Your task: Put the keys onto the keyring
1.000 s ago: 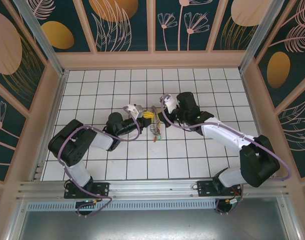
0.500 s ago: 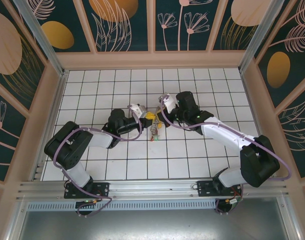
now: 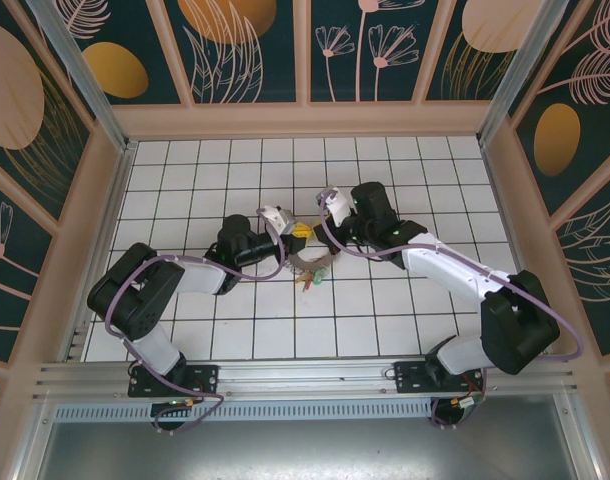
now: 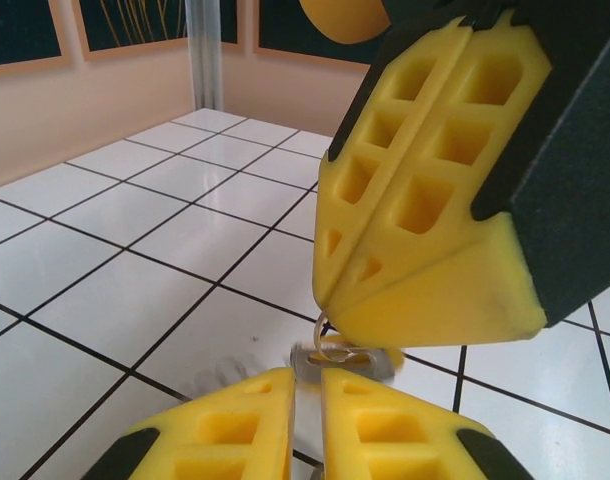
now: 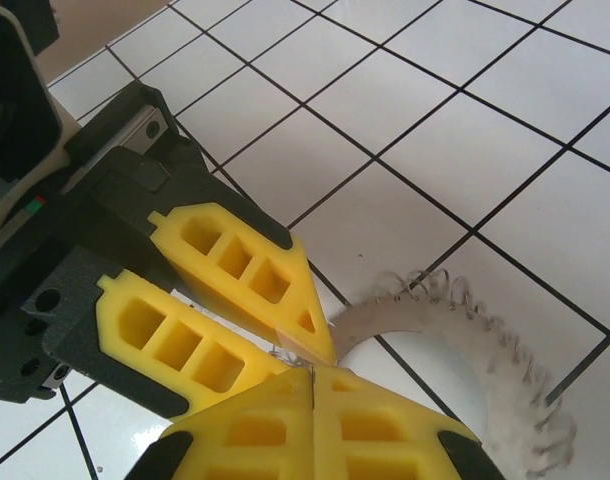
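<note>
Keys (image 3: 308, 281) sit at the keyring's near edge, and they look light and liable to swing. The keyring (image 5: 485, 340) looks thin, springy and slippery, so I'd pinch its bare rim. At the keyring's far rim the right end effector (image 5: 313, 388) is clenched on it. The left end effector (image 4: 295, 390) is slightly open alongside, though I cannot tell whether it grips anything.

Left gripper (image 3: 293, 235), right gripper (image 3: 313, 222) meeting over keyring (image 3: 311, 263)
</note>
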You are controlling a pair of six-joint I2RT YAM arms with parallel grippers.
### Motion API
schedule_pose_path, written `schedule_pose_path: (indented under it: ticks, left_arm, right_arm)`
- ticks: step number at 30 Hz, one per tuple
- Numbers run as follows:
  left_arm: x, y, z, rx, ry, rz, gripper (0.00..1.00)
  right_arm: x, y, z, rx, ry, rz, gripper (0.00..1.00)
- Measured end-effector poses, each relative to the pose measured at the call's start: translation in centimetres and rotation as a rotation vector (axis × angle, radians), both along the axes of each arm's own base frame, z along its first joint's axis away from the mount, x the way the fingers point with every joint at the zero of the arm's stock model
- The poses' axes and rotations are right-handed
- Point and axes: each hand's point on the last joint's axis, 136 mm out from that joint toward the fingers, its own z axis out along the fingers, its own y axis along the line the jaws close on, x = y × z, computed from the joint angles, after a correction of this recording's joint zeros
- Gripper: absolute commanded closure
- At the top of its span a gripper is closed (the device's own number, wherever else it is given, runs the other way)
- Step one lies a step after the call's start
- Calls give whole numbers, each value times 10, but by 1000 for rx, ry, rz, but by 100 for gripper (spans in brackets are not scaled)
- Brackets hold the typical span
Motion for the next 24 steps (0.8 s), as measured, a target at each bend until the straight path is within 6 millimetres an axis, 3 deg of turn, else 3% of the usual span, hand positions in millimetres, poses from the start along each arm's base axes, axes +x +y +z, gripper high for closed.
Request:
schedule_pose_path:
  ticks: [3,10,14,20,24]
  left_arm:
    - [0,0,-1,3,1,0,91]
    - [2,0,-2,10,2,8,89]
    - [4,3,-3,16,2,33,88]
    - [2,16,-2,25,-6,96,88]
    - [3,24,3,21,-23,142,88]
  right_arm:
    - [0,0,0,-1,0,1,100]
    - [9,-10,-5,-25,-2,-59,100]
    - [14,-44,-23,-42,54,-182,100]
    - [2,-105,-50,-62,213,-371,100]
    - [-10,-126,-72,-80,372,-465,100]
